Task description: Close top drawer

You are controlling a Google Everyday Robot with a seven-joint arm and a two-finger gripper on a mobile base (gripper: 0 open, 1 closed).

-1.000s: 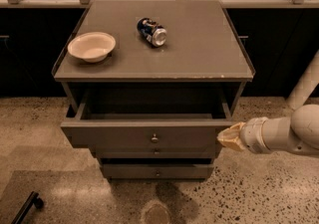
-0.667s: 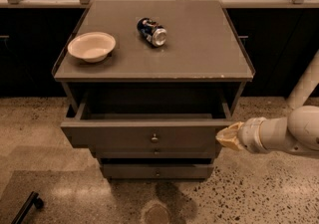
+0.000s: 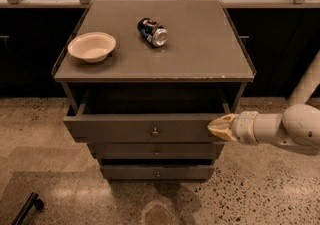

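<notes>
The top drawer (image 3: 125, 128) of the grey cabinet stands pulled out. Its flat front carries one small round metal knob (image 3: 155, 131) at the centre. Its inside is dark. My gripper (image 3: 218, 126) comes in from the right on a white arm. Its pale tip lies against the right end of the drawer front.
On the cabinet top (image 3: 200, 44) sit a cream bowl (image 3: 92, 46) at the left and a dark soda can (image 3: 152, 31) lying on its side near the middle. Two narrower drawer fronts (image 3: 156, 171) are below. A speckled floor surrounds the cabinet. A dark object (image 3: 27, 209) lies at bottom left.
The gripper has stayed at the right end of the drawer front. The drawer is less far out than before.
</notes>
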